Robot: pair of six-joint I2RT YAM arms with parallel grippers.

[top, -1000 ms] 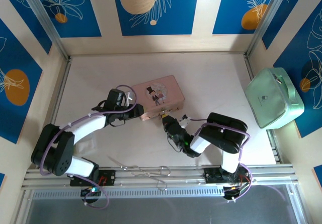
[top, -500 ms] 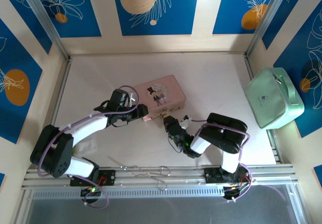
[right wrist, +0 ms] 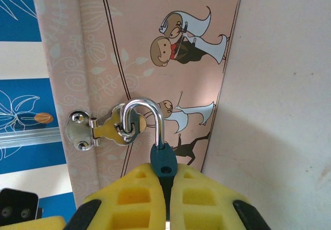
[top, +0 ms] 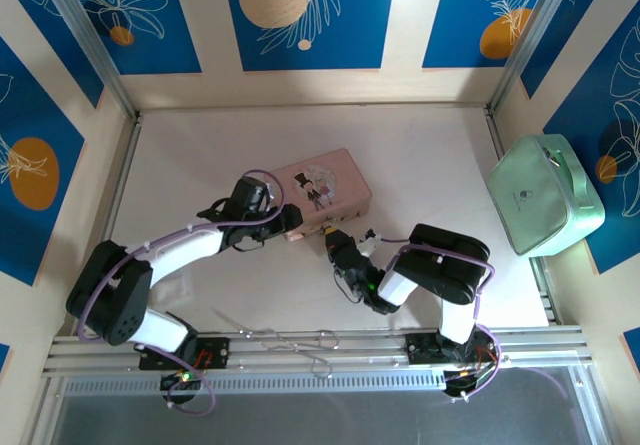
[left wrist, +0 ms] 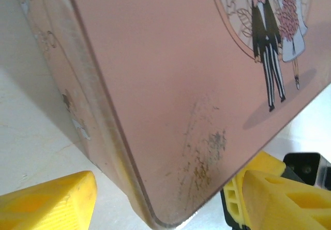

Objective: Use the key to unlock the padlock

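Right claw clamps padlock hanging from hasp.

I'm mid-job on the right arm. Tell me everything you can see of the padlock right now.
The padlock is small, with a dark teal body and a thin, shiny silver shackle. Only one end of the body shows; the rest is pinched between the right gripper's yellow pads. The shackle arches away from the body and hooks through the metal hasp on the side of the pink box. One leg enters the body; whether the other is seated, so locked or open, cannot be told.
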